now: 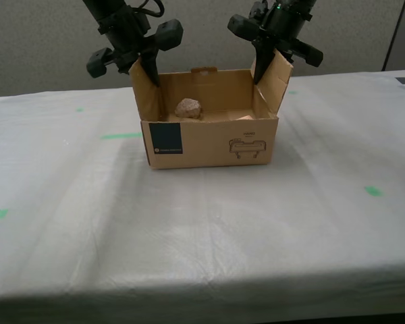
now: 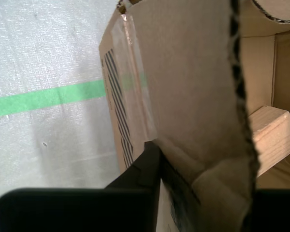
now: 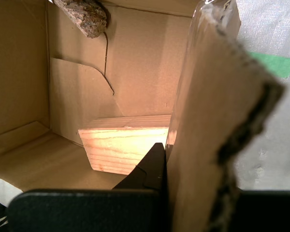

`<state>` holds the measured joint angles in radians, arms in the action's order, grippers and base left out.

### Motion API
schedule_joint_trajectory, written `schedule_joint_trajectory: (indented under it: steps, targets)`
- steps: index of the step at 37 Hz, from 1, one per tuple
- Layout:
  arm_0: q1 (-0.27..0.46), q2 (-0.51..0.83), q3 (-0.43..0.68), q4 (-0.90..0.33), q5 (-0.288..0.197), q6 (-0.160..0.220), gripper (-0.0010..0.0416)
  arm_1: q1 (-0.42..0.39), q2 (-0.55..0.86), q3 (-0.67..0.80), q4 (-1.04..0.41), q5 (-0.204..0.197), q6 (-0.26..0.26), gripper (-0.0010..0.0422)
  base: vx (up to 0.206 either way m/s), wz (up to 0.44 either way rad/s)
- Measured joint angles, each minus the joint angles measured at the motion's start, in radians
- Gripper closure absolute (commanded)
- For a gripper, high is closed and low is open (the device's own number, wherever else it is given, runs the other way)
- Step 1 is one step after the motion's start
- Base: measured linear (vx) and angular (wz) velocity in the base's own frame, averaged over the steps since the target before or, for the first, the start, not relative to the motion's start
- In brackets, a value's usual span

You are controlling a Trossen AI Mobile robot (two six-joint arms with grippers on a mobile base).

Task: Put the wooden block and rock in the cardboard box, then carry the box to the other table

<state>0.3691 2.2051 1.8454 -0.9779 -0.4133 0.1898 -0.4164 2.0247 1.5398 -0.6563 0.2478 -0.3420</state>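
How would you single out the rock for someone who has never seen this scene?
On the white-draped table stands an open cardboard box. The rock lies inside, toward the exterior view's left. It is small, lumpy and pinkish-brown, unlike the pale, straight-edged wooden block beside it.

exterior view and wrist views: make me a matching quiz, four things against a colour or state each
Things:
1. rock
2. block
3. label
4. my first gripper

Colour or state:
a. dark blue, on the front of the box
b. shut on the box
c. pale wood, inside the box
d. pinkish-brown, inside the box

Pairs: 1-d, 2-c, 3-a, 4-b
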Motion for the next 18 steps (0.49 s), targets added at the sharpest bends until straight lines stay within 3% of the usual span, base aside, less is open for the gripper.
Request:
schedule_joint_trajectory:
  steps: [7, 18]
  targets:
    - [0.001, 0.0, 0.0, -0.006, 0.044, -0.003, 0.0355, -0.001, 0.0, 0.0, 0.006, 0.016, 0.0, 0.0287, 0.0, 0.0]
    - [0.003, 0.0, 0.0, -0.005, 0.046, -0.001, 0.0185, -0.002, 0.0, 0.002, 0.014, 0.025, -0.003, 0.0192, 0.0, 0.0]
